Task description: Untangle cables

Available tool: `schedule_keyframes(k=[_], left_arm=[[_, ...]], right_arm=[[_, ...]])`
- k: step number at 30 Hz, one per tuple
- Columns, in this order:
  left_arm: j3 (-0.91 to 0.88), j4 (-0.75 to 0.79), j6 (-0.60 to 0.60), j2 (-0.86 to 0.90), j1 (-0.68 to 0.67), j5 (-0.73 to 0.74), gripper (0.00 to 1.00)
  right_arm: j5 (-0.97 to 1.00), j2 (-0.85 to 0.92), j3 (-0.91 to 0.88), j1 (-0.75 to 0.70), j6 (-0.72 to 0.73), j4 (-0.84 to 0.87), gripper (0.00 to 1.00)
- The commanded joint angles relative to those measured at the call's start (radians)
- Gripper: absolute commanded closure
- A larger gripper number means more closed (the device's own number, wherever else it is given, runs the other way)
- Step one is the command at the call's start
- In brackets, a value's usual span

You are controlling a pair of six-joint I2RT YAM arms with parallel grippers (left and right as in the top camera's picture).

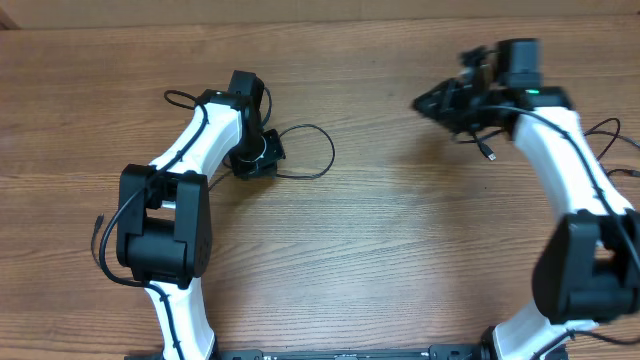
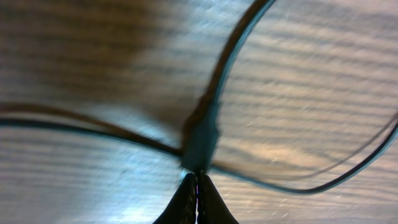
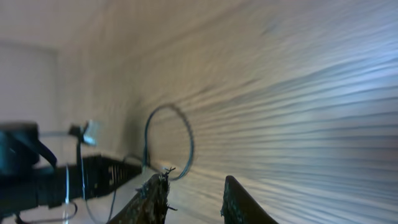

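The wooden table (image 1: 380, 250) carries nothing besides the two arms and the cords. We find the left gripper (image 2: 198, 198) closed tight, its tips pinching a thin black cable (image 2: 202, 140) at the point where its strands cross. From there the strands run out in wide curves over the boards. The right gripper (image 3: 196, 200) has its fingers narrowly apart with nothing seen between them, and a thin loop stands just beyond one tip. A second cable (image 1: 488, 152), ending in a small plug, lies on the table below that wrist. We cannot tell whether it is caught on the gripper. In our judgement the separation is largely done, since the two cables lie well apart. Opening out the crossed loop and laying both flat is left to do. Only the overhead view shows that separation and the plug. Only the left wrist view shows the pinch itself. The right wrist view is blurred.
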Motion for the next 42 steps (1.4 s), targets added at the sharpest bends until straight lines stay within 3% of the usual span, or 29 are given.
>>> schedule_keyframes(k=[1,5,13,20,24,30,36,42], left_arm=[[0.003,0.029,-0.066,0.022,-0.006,-0.004,0.96],[0.004,-0.006,-0.021,0.027,-0.003,-0.015,0.96],[0.090,-0.317,0.114,0.014,0.147,-0.136,0.95],[-0.011,-0.404,0.116,0.016,0.230,-0.163,0.96],[-0.135,-0.339,0.093,0.016,0.232,-0.233,0.95],[-0.209,-0.155,0.025,0.016,0.231,-0.287,0.95],[-0.211,0.086,0.018,0.016,0.213,-0.078,0.96],[-0.211,0.229,-0.005,0.016,0.133,0.101,0.96]], right_arm=[[0.026,0.067,-0.001,0.099,0.068,0.034,0.72],[0.050,0.150,-0.001,0.212,0.085,0.108,0.71],[0.068,0.309,-0.001,0.391,0.122,0.291,0.75],[0.185,0.391,-0.001,0.507,0.242,0.372,0.80],[0.200,0.388,0.004,0.528,0.258,0.274,0.90],[0.083,0.384,0.019,0.505,0.327,0.045,0.94],[0.067,0.384,0.019,0.520,0.328,-0.126,0.90],[0.066,0.384,0.019,0.550,0.328,-0.203,0.89]])
